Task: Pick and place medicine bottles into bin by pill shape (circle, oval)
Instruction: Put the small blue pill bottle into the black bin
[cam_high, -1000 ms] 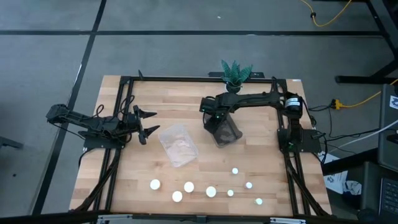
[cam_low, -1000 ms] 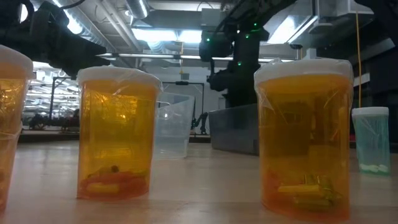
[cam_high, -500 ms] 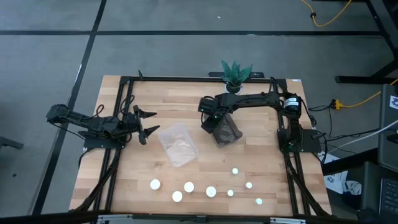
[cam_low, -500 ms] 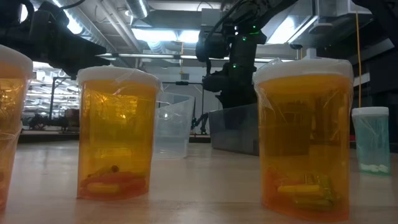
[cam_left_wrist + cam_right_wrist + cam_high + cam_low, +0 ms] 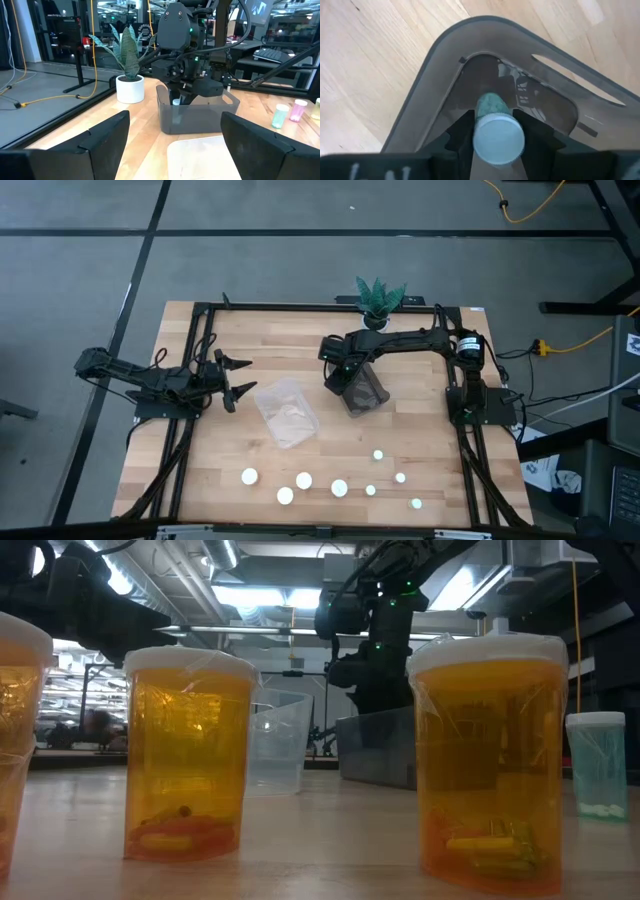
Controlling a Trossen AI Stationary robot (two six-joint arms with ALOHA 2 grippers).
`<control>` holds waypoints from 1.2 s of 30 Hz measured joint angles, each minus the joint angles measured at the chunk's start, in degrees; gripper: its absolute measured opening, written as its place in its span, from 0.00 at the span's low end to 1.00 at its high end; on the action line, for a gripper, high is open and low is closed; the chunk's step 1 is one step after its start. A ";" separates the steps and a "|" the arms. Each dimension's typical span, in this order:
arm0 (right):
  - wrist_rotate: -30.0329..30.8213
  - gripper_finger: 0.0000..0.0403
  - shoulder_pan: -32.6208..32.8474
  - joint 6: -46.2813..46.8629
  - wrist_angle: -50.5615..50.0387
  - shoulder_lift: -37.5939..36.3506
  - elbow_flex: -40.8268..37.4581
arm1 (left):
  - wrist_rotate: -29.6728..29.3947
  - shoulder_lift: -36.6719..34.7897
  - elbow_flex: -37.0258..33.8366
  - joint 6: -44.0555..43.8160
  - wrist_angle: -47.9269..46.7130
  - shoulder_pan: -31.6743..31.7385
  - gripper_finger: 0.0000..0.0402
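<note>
My right gripper is shut on a small greenish medicine bottle with a white cap. It holds the bottle over the left end of the smoky dark grey bin, inside the bin's rim. My left gripper is open and empty near the table's left side, beside the clear bin. Four amber bottles and several small ones stand upright on the table near its front edge. My right gripper pinches the small bottle's upper end, at the cap, between its two fingers. The fingers come from above, pointing down into the dark bin. The bottle stands upright, cap up and body down inside the bin. Whether it touches the floor is hidden.
A white pot with a green plant stands at the table's far edge behind the dark bin. In the low view three amber bottles stand close to the camera. Bare wood lies between the bins and the bottles.
My right gripper has shifted slightly toward the table's left over the dark bin with the small bottle, then kept still.
</note>
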 joint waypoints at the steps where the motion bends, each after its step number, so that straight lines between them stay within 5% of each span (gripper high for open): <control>1: 0.00 0.36 0.00 0.67 -0.01 0.00 0.00 | 0.00 0.02 0.00 0.00 0.00 0.02 0.76; 21: 2.31 0.38 -0.07 2.19 -3.86 0.04 5.02 | 0.02 0.02 0.00 -0.07 0.00 0.00 0.76; 29: 7.56 0.38 0.53 1.60 -16.72 -0.34 14.94 | 0.02 0.01 0.00 -0.09 0.00 0.02 0.76; 36: 7.85 0.38 8.82 2.59 -35.29 -4.69 24.13 | 0.02 0.00 0.00 -0.09 0.02 0.01 0.76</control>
